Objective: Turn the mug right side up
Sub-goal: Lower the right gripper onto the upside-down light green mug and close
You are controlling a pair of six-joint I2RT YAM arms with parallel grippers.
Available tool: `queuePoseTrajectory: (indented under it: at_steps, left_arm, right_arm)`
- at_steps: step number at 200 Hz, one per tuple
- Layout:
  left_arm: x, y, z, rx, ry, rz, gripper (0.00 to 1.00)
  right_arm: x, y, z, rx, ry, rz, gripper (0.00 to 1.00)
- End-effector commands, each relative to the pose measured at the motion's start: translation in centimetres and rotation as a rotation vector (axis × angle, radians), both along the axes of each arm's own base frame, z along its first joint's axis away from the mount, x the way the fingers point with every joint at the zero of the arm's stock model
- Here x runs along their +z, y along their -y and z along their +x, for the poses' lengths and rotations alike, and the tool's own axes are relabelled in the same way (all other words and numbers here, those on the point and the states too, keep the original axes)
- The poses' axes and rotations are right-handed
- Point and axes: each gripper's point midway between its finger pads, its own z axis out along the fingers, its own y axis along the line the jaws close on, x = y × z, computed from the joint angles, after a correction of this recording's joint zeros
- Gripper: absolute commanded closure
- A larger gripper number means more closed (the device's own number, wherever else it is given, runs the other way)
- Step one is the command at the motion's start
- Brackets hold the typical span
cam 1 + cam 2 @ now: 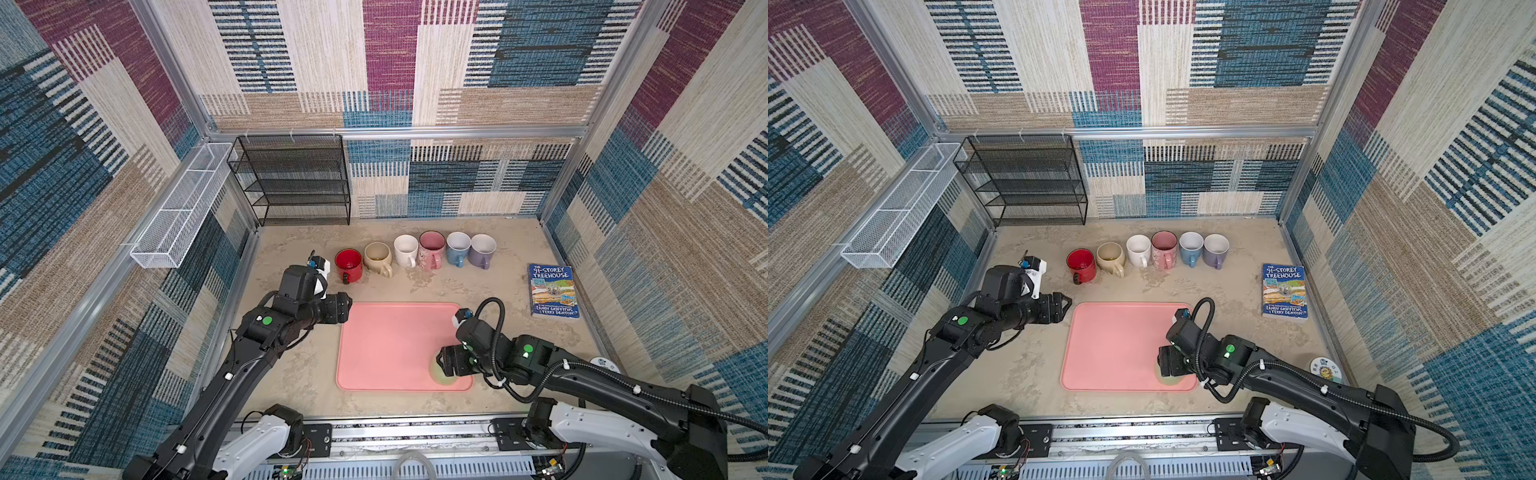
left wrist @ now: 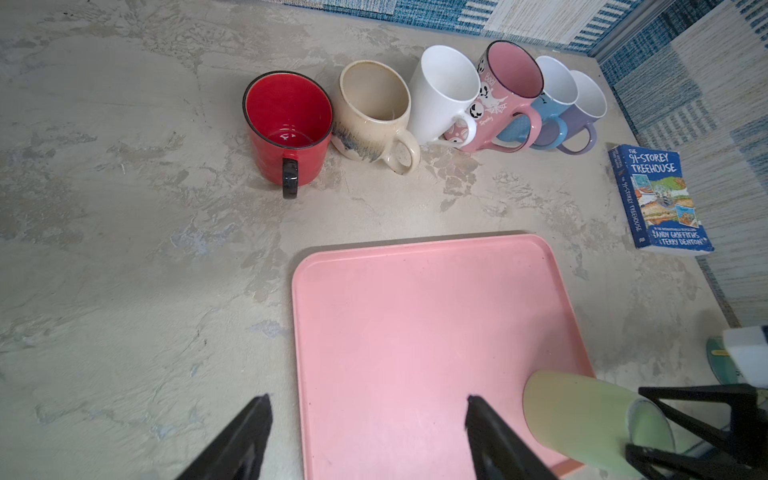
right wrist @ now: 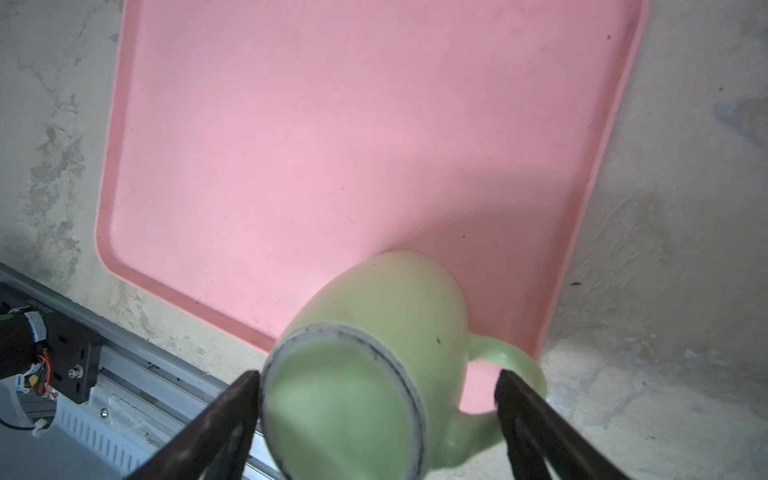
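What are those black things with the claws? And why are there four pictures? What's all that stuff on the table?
Those are two robot arms; each claw is called a gripper. Two pictures look down from a camera above and show nearly the same thing. The other two come from small cameras on the arms' wrists, close to the claws. On the table are a pink tray, a row of six upright mugs and a book. A green mug stands upside down near the tray's corner. The right gripper has open jaws either side of it, holding nothing yet. The left gripper is open and empty.
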Motion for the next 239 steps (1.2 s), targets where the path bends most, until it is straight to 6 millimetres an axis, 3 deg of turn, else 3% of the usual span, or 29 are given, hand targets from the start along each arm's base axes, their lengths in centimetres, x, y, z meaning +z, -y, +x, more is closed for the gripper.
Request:
queuePoseTrajectory:
  at_steps: [1,63,119,168,239]
  left_arm:
    - [0.4,0.3,0.4,-0.021,0.029,-0.002,0.22]
    - [0.2,0.1,0.3,-0.016,0.030,0.008,0.22]
    - [0.1,0.3,0.4,-0.025,0.025,0.008,0.22]
    - [0.2,0.4,0.5,-0.030,0.023,0.005,0.22]
    - [0.1,0.4,0.4,-0.033,0.026,0.006,0.22]
  right_arm:
    - [-0.5,0.1,0.0,-0.006,-0.006,-0.028,0.11]
    - [-1.3,-1.1,0.6,0.016,0.001,-0.034,0.15]
    - [-0.7,-1.7,0.9,0.065,0.020,-0.038,0.12]
    - [-0.4,-1.3,0.3,0.078,-0.002,-0.057,0.10]
    - [-1.7,-0.5,-1.9,0.095,-0.048,-0.116,0.10]
